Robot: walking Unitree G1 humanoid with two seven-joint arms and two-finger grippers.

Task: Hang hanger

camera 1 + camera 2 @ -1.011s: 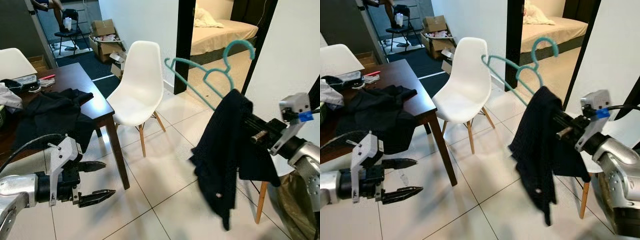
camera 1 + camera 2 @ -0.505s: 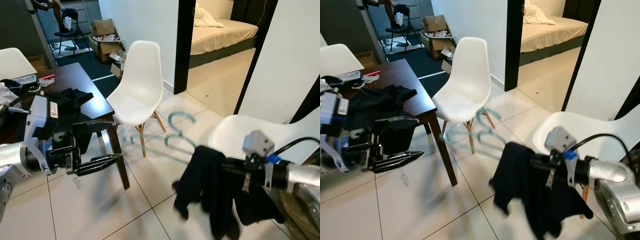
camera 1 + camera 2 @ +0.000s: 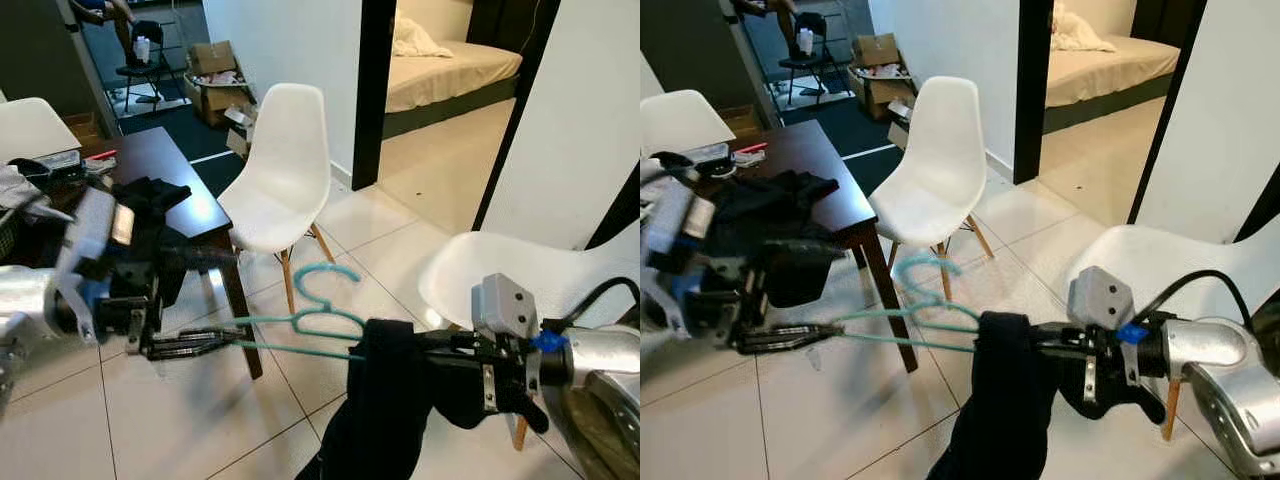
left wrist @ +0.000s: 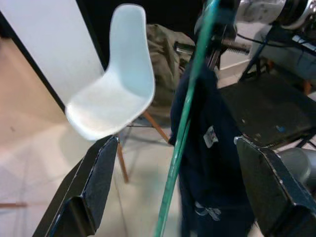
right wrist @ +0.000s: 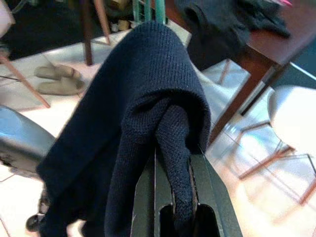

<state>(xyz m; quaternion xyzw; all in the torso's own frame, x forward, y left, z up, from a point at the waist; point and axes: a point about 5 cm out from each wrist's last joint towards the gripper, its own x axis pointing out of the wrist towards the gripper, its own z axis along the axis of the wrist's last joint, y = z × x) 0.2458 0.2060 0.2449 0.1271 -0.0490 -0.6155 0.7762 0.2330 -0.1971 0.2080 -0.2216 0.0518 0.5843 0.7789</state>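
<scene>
Teal hanger (image 3: 300,325), far end hidden under dark garment (image 3: 375,420).

— What's carrying things on my feed?
— A dark wooden table (image 3: 205,212) with black clothing (image 3: 150,195) heaped on it.
— And below?
— White tiled floor (image 3: 250,420); two white chairs (image 3: 275,175) stand there.

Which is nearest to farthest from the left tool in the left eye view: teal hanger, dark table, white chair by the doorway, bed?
1. Teal hanger, at the left tool tips.
2. Dark table, just behind it.
3. White chair, beyond the table corner.
4. Bed, through the doorway, farthest.
</scene>
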